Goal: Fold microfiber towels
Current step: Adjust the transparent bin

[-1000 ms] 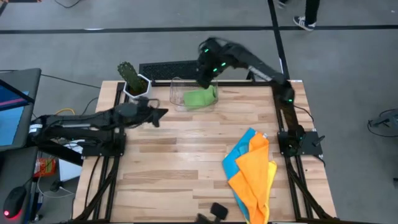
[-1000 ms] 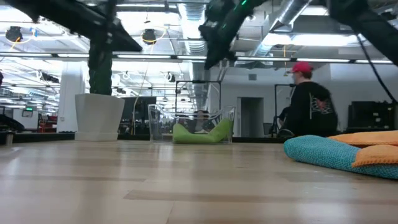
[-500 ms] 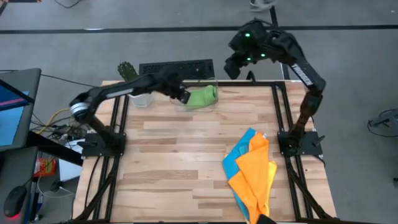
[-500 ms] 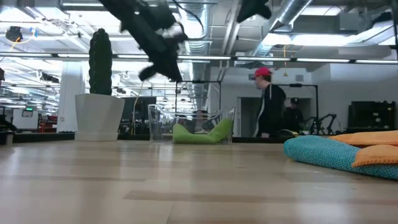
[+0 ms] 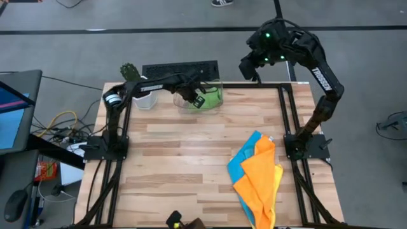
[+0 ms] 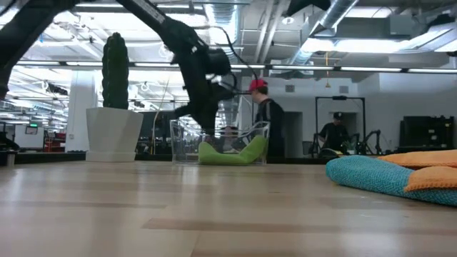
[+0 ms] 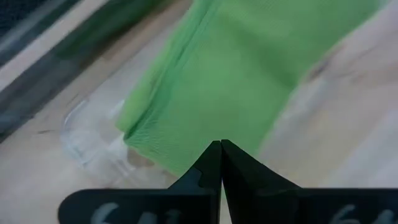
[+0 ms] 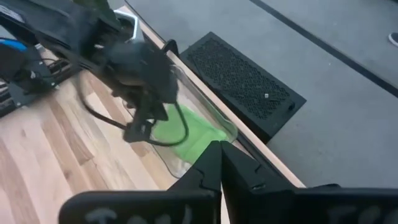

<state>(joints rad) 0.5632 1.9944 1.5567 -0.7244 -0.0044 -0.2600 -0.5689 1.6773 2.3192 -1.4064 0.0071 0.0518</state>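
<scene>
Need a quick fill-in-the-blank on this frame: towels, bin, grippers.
1. The green towel lies inside the clear ____.
2. The left gripper hangs over the bin with its fingers ____.
3. The orange towel lies on top of the ____ towel.
4. The right gripper is raised beyond the table's ____ edge.

Missing words: bin; shut; blue; far

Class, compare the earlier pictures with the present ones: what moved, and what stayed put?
The left gripper swung from the table's left half over to the clear plastic bin, shut above the green microfiber towel. The right gripper withdrew beyond the table's far edge. Orange towel and blue towel stayed put.
</scene>
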